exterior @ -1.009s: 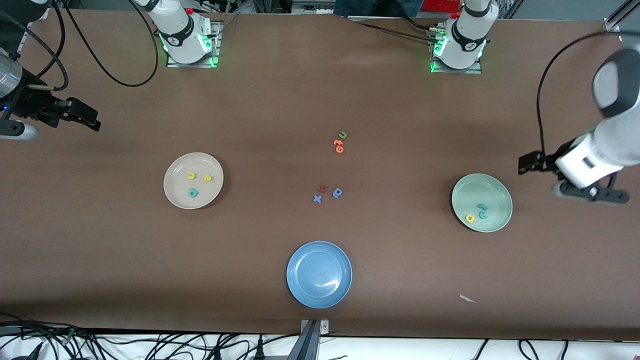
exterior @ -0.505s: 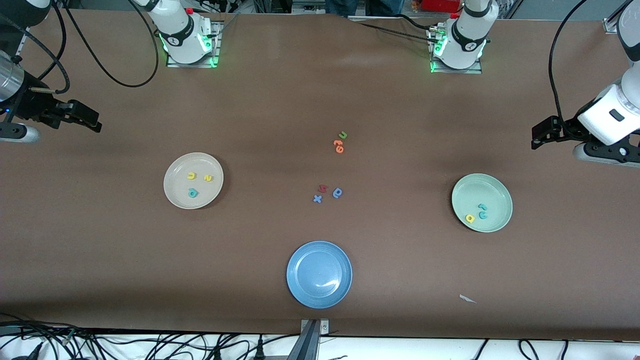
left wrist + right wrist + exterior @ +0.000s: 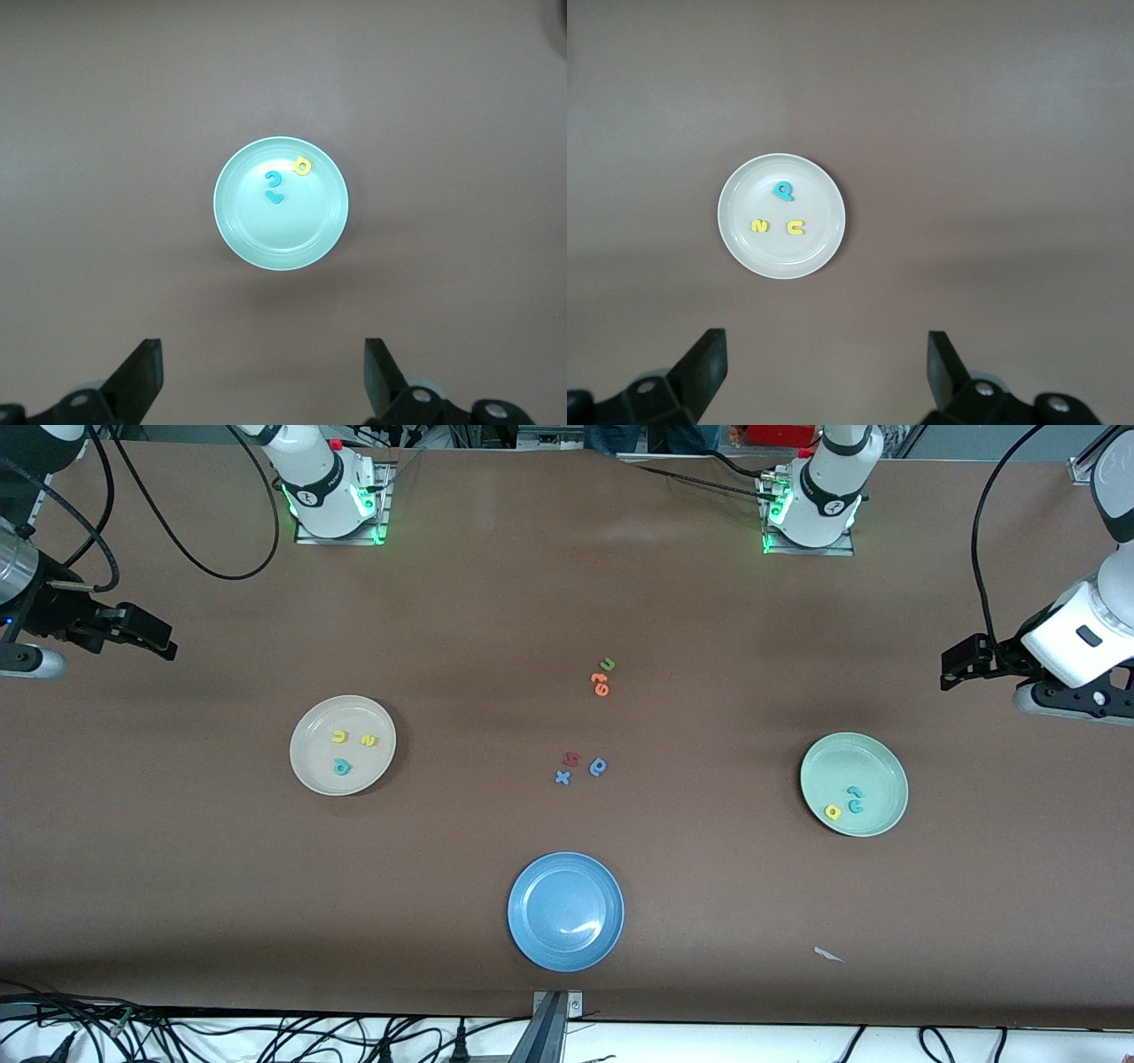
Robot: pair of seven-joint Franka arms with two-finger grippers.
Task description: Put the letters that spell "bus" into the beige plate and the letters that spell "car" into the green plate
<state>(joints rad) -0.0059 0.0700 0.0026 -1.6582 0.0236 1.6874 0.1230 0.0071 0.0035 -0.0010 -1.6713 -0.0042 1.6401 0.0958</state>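
Observation:
The beige plate holds a teal "b", a yellow "u" and a yellow "s". On the green plate lie a teal "c", a yellow "a" and a teal "r". My left gripper hangs open and empty over bare table at the left arm's end. My right gripper is open and empty over the right arm's end.
A blue plate sits near the front edge. Mid-table lie a green "u", orange letters, a red letter, a blue "x" and a blue looped letter. A white scrap lies near the front.
The left arm has lifted and drawn back from beside the green plate toward its end of the table, then settled. The right arm has hardly moved.

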